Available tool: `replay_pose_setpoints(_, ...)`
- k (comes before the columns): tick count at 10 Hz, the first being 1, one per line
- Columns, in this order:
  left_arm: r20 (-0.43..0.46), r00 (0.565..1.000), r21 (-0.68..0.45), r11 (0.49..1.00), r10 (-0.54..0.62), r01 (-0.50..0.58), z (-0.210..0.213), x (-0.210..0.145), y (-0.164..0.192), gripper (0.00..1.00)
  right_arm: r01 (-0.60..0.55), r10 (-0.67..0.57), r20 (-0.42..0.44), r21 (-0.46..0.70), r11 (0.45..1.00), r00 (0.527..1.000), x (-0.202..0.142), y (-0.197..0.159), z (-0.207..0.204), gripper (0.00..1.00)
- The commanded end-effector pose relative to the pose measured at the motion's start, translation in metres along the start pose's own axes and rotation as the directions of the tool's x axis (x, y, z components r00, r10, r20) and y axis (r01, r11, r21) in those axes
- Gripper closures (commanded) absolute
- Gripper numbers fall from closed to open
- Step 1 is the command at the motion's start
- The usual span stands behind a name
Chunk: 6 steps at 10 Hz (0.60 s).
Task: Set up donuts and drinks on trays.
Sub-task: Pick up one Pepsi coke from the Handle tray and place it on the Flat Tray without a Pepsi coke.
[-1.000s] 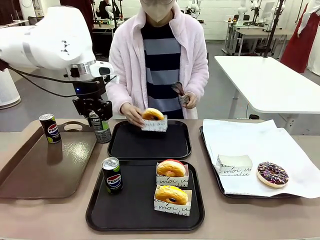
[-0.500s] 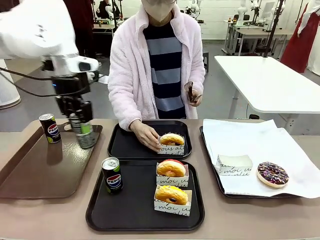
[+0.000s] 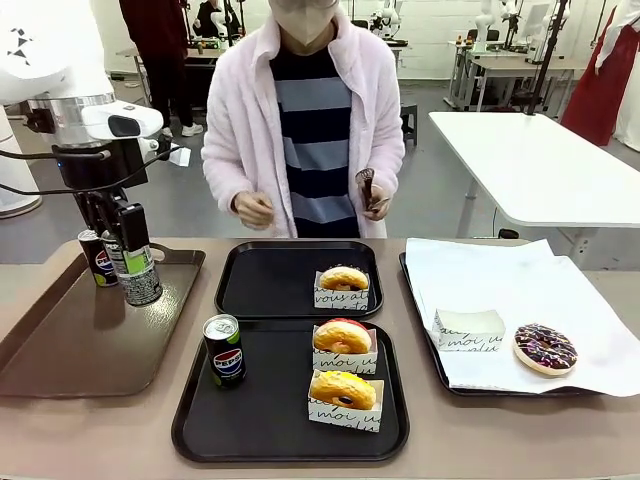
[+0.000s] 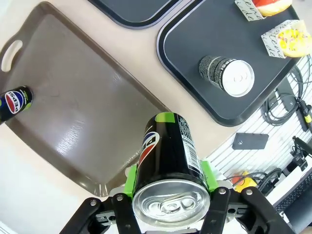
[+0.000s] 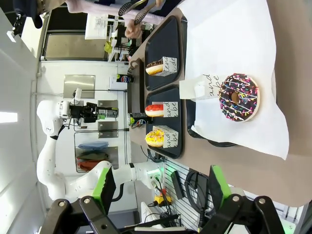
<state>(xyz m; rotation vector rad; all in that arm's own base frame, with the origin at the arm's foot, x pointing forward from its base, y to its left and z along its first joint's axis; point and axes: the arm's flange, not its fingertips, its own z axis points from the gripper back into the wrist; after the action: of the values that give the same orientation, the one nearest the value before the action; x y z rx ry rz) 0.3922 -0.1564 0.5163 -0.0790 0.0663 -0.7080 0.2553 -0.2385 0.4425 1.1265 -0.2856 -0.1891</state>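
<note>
My left gripper (image 3: 131,250) (image 4: 168,173) is shut on a dark drink can (image 3: 141,278) (image 4: 166,146), holding it just above the brown tray's far right corner. Another Pepsi can (image 3: 94,258) (image 4: 14,101) stands behind it on that tray. The near black tray (image 3: 270,415) (image 4: 192,44) carries a Pepsi can (image 3: 224,350) (image 4: 227,74), a red-topped donut (image 3: 342,336) and a yellow donut (image 3: 343,389). On the far black tray (image 3: 262,285) sits one chocolate-topped donut (image 3: 343,279). My right gripper (image 5: 163,190) is open and holds nothing.
The brown glossy tray (image 3: 80,345) (image 4: 73,112) lies at the left. At the right, a paper-lined tray (image 3: 500,285) holds a chocolate sprinkled donut (image 3: 545,348) and an empty paper holder (image 3: 468,328). The person stands behind the table, tongs (image 3: 367,187) in one hand.
My left arm carried the can leftward from beside the far black tray to over the brown tray. The person set a donut on the far tray and drew the hand back.
</note>
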Motion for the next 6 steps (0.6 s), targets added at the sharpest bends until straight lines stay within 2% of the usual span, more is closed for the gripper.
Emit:
replay_pose_setpoints(1,0.019,1.0,0.028,0.999,0.019,-0.02,-0.001,0.0,0.0,0.42,-0.015,0.015,0.007,0.018,1.0,1.0,0.001,0.0,0.001,0.0)
replay_pose_setpoints(6,0.014,0.996,0.087,0.992,0.087,-0.088,-0.005,0.027,0.004,0.42,-0.015,0.015,0.007,0.018,1.0,1.0,0.001,0.0,0.001,0.0)
